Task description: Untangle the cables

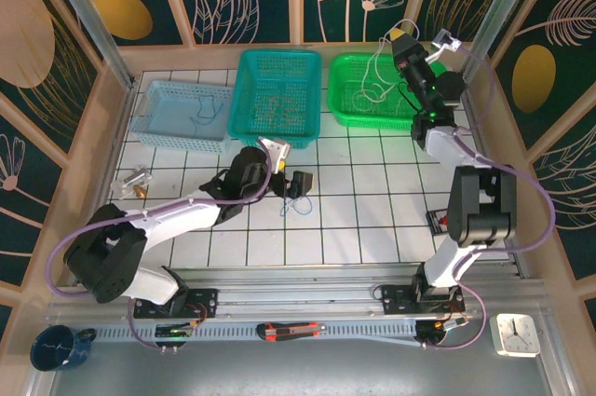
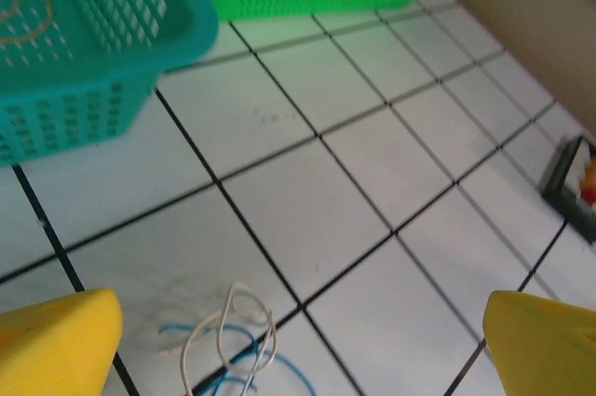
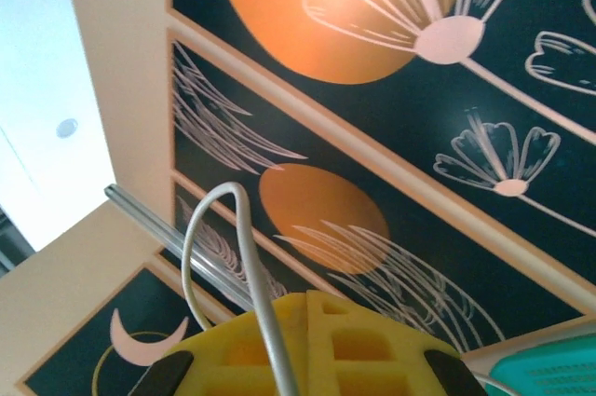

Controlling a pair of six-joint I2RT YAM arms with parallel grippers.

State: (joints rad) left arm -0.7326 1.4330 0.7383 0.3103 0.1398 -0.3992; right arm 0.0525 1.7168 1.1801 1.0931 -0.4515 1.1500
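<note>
Left basket (image 1: 177,142), mid basket (image 1: 275,138), rt basket (image 1: 372,122) in a row at back — cables (image 1: 296,207) on table (image 1: 372,191) before mid one.

Tiled table (image 1: 372,210): far row and near edge.
Light blue basket (image 1: 183,115) left, teal basket (image 1: 277,98) centre, green basket (image 1: 372,88) right; blue mug (image 1: 58,348), red-black utility knife (image 1: 289,330) and white clock (image 1: 515,334) lie along the near edge.

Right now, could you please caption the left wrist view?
Open left gripper over white and blue cables lying on the tiled table.
</note>
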